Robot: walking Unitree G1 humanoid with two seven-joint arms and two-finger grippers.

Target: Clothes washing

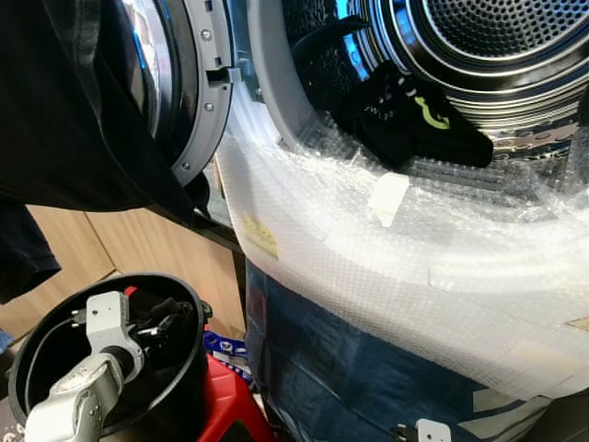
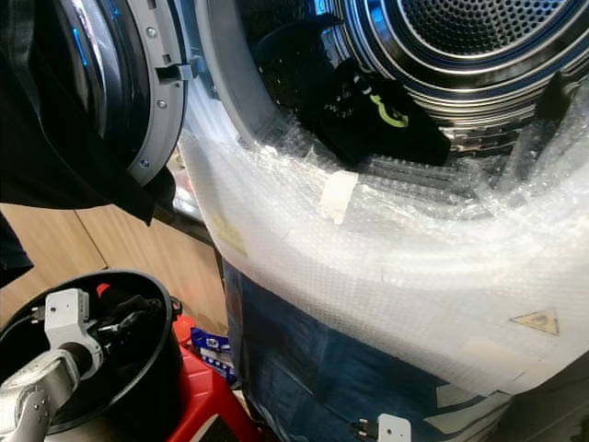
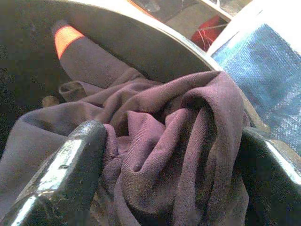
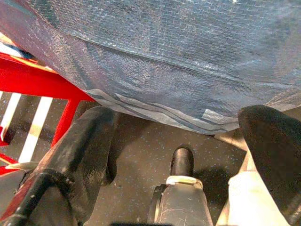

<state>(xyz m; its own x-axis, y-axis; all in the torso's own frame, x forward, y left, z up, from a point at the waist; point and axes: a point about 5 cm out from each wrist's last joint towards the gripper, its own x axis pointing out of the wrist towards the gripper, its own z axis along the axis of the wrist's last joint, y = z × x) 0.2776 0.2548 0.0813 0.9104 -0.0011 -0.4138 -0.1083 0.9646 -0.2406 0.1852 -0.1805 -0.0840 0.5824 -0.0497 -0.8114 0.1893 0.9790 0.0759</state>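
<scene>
One dark purple garment lies crumpled in the black bucket.

A silver left arm with a white boxy wrist block and black cables is seen. Glossy black fingers are borne by the left gripper. Equally thick black fingers are carried by the right gripper.

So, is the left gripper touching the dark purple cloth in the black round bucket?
Touching. In the left wrist view one black finger presses against the folds of the dark purple cloth, which bunches between the open fingers of the left gripper.
</scene>
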